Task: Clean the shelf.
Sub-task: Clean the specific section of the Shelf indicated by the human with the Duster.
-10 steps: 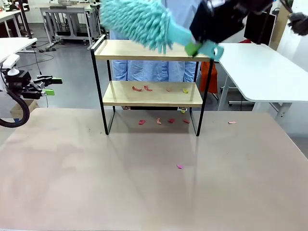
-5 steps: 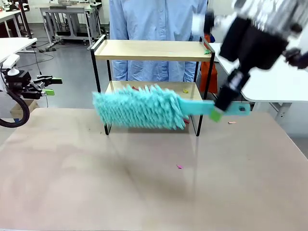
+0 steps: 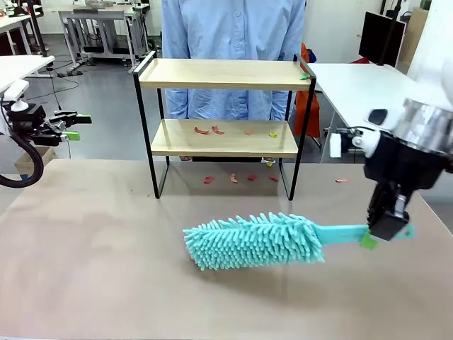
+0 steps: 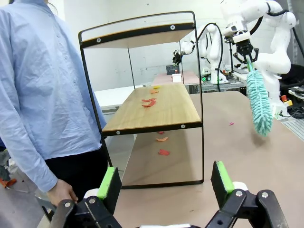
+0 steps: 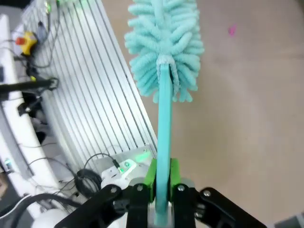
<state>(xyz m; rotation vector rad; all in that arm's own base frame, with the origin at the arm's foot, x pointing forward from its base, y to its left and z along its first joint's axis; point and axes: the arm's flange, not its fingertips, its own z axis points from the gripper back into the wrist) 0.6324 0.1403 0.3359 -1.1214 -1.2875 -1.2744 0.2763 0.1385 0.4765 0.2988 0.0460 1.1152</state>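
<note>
- Currently the right pincer [image 3: 379, 234], at the lower right of the front view, is clamped on the thin handle of a teal duster [image 3: 255, 241]. The right wrist view shows the green pads pressed on either side of the handle.
- The fluffy head lies low over the worktop [image 3: 106, 248] at lower centre. Whether it touches the surface cannot be told.
- The shelf [image 3: 219, 74] stands upper centre, well apart from the duster, with a person [image 3: 230, 28] just behind it.
- Red and yellow scraps [image 3: 209, 130] sit on its lower board [image 3: 177, 142], and more bits [image 3: 241, 178] lie on the worktop beneath.
- My reading is that the lower board is due next. Lift the head to that height and keep the handle level.
- Enter from the front between the black uprights, then sweep sideways so the scraps leave through an open side.
- Steer clear of the right post, since a knock could shift the light frame.
- The left pincer [image 3: 71, 126] hangs at the left edge, jaws apart and empty.
</note>
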